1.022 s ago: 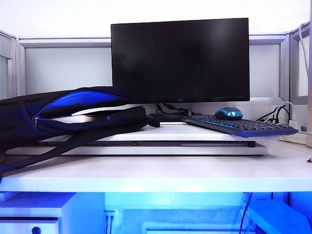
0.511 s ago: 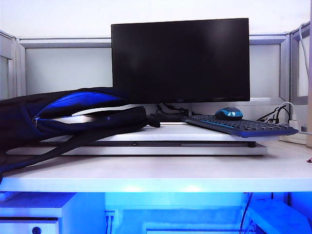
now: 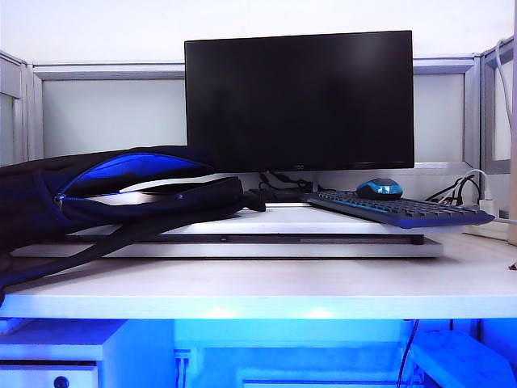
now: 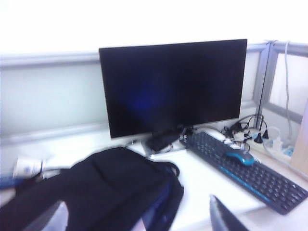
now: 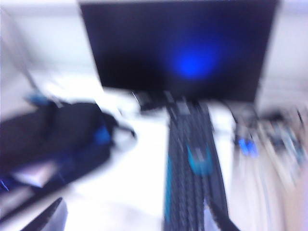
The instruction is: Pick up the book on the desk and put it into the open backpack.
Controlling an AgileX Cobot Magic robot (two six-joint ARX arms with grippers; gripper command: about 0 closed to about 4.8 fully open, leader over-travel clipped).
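The backpack [image 3: 105,190] lies at nine o'clock on the desk [image 3: 258,295], mouth agape for loading; left gripper [image 4: 137,219] and right gripper [image 5: 137,219] hang above, jaws open, empty.

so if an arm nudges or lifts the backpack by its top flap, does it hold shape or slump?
Likely slumps. The backpack lies sagging on its side, fabric draping, so it looks soft. Its strap trails loose over the desk and may drag or snag. Both grippers, left and right, are open and holding nothing.
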